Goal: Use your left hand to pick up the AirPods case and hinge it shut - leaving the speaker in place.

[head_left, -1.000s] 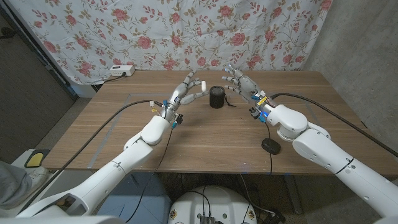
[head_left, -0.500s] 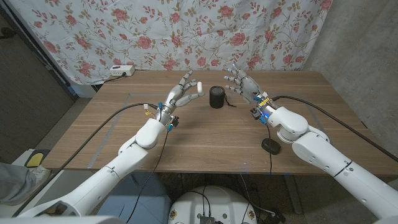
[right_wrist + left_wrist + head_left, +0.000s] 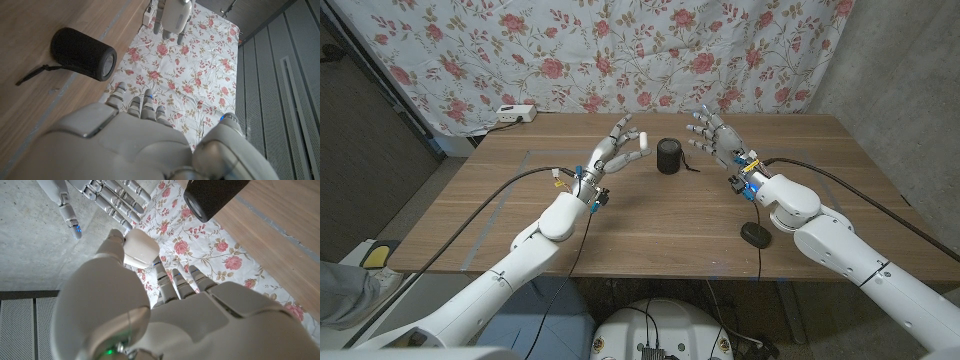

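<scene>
White and small, the AirPods case (image 3: 641,138) sits pinched in the fingers (image 3: 623,131) of the left hand (image 3: 611,153), held up off the wooden desk (image 3: 650,215). In the left wrist view the case (image 3: 140,251) looks closed. Just beside it, the black speaker (image 3: 667,157) stands upright on the desk. The right hand (image 3: 716,137) is raised on the speaker's other side, fingers spread apart and holding nothing. A flowery cloth (image 3: 570,50) hangs behind the desk.
</scene>
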`<state>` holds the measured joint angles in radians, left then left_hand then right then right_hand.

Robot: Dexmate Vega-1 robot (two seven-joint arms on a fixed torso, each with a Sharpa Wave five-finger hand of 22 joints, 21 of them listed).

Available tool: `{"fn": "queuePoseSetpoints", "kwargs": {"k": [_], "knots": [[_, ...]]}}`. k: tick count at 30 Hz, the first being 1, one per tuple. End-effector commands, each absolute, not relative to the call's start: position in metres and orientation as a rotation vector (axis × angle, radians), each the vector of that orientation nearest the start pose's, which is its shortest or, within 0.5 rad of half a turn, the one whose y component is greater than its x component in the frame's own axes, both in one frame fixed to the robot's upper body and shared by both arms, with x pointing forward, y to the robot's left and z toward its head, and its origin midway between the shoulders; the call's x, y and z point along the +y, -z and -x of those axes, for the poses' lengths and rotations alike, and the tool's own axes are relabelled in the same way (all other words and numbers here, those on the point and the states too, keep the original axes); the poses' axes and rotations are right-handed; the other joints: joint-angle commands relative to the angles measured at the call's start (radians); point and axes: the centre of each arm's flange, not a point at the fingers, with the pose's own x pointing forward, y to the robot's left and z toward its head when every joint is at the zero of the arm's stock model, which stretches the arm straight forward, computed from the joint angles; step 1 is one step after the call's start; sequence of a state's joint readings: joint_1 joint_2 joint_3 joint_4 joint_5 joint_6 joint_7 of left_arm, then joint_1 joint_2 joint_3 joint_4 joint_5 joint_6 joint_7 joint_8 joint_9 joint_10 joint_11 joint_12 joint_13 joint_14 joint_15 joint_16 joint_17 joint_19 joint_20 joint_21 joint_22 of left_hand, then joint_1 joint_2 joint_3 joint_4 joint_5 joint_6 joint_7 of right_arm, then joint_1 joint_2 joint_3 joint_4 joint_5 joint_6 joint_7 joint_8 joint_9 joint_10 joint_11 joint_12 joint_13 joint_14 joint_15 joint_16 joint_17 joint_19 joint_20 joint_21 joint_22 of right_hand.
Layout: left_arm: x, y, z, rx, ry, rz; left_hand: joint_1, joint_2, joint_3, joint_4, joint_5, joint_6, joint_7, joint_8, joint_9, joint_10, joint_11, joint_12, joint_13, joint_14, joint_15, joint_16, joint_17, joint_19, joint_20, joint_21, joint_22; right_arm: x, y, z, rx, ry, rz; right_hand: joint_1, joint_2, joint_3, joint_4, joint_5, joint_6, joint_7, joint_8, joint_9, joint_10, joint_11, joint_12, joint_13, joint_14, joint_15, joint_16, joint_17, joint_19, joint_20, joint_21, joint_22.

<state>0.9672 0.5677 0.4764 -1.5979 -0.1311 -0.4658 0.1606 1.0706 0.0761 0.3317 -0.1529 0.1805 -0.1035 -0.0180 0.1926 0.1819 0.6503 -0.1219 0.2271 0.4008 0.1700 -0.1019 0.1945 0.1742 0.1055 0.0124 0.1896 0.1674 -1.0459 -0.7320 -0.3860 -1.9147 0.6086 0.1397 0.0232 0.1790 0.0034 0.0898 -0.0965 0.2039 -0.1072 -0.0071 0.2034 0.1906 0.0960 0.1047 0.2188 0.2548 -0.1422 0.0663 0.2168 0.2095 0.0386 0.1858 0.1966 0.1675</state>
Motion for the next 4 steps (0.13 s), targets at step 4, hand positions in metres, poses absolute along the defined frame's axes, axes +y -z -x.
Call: {"fn": "queuePoseSetpoints", "kwargs": {"k": [4], "knots": [[0.1776, 0.0255, -0.5549, -0.934, 0.297, -0.419, 0.001, 0.005, -0.002, -0.002, 0.004, -0.004, 0.005, 0.001, 0.001, 0.091, -0.089, 0.000, 0.044, 0.020, -0.008, 0.008, 0.002, 0.004, 0.001, 0.004, 0.004, -0.2074, 0.0025, -0.5346, -0.666, -0.523, 0.142, 0.000, 0.011, -0.001, -0.001, -0.002, -0.003, -0.001, 0.001, 0.003, 0.012, 0.003, 0.006, 0.002, -0.006, 0.005, 0.001, 0.002, 0.024, -0.009, 0.007, 0.004]]}}
